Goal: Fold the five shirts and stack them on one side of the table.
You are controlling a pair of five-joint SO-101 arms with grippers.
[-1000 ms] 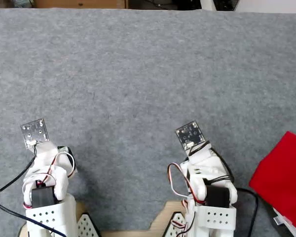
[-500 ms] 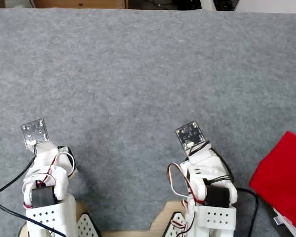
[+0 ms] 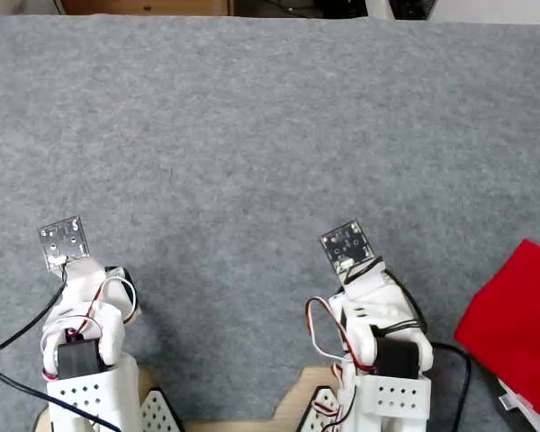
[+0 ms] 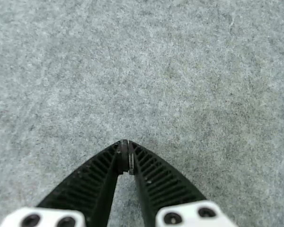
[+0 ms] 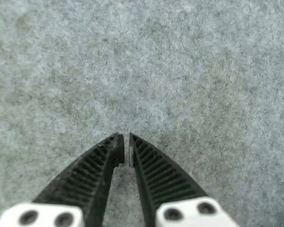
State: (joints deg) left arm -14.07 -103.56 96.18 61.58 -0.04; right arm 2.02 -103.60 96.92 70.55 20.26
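This looks like a robotics lab bench, not a home or shop. The worktop (image 3: 252,135) is covered edge to edge in grey felt. Two small white arms (image 3: 81,342) are bolted through perforated plates to a plywood board (image 3: 292,400) at its near edge, with bare circuit boards (image 3: 65,243) and loose red, white and black wires (image 3: 328,333) exposed. The left pincer (image 4: 124,155) is ribbed black plastic. A strip of wooden furniture (image 3: 144,6) runs beyond the far edge.

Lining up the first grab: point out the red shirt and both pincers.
red shirt (image 3: 517,324), high view, middle of the visible cloth.
left pincer (image 4: 125,152), left wrist view, between its fingertips.
right pincer (image 5: 126,147), right wrist view, between its fingertips.
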